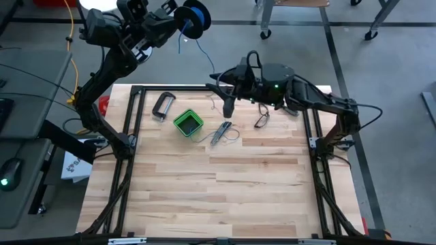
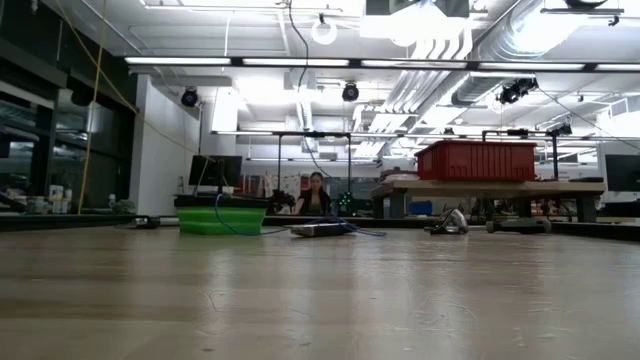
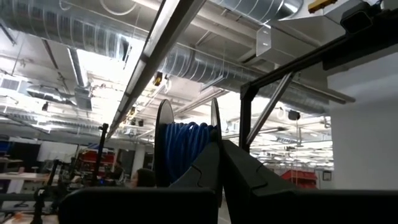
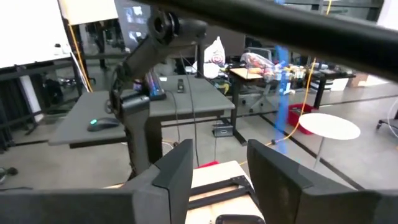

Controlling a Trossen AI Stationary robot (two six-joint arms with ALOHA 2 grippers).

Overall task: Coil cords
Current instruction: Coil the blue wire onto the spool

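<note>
High over the table's far left corner, my left gripper (image 1: pixel 178 20) is shut on a dark round spool (image 1: pixel 195 18) wound with blue wire (image 3: pixel 185 149). From the spool a thin blue-grey wire (image 1: pixel 202 51) drops toward my right gripper (image 1: pixel 221 92), then lies loose on the table beside the green box (image 1: pixel 189 122). My right gripper (image 4: pixel 217 165) stands open, level, above the table's far middle. In its wrist view the wire (image 4: pixel 281 87) is a blurred blue streak beyond one finger, with nothing between the fingers. My left gripper pinches the rim of one spool flange (image 3: pixel 215 121) between its two shut fingers (image 3: pixel 239 165). The fingers slant upward. The spool is lifted well clear of the table, its flanges upright and edge-on to the wrist camera.
A pair of cutters (image 1: pixel 221 132) lies right of the green box, a black C-clamp left of it, and a black loop (image 1: pixel 262 120) under my right arm. The black frame rails (image 1: pixel 133 129) line the table's sides. A person (image 2: pixel 318 195) sits far behind the table.
</note>
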